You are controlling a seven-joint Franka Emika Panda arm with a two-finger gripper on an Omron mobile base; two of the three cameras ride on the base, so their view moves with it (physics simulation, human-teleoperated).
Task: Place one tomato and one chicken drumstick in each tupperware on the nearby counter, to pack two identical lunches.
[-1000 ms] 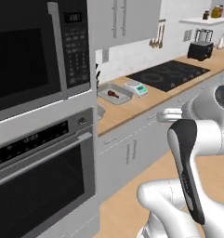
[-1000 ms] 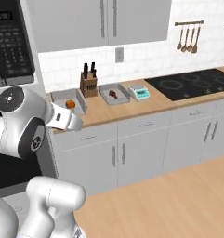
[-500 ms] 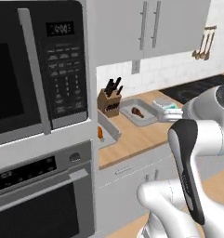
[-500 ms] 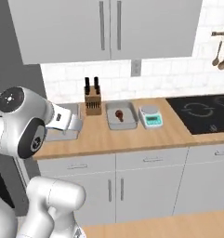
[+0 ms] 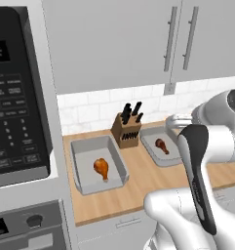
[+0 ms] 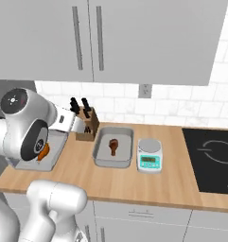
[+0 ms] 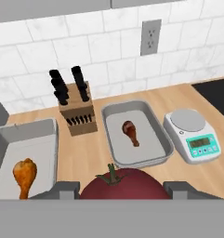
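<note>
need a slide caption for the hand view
The hand holds a tomato above a counter with two trays, each holding a drumstick.

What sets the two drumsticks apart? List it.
The left drumstick is lighter, orange-golden; the right drumstick is darker, reddish-brown. The left one lies in the tub left of the knife block; the right one lies in the tub between the block and the scale. In the hand view the left looks larger, being nearer. Both lie alone in alike grey tubs, no tomato beside them.
</note>
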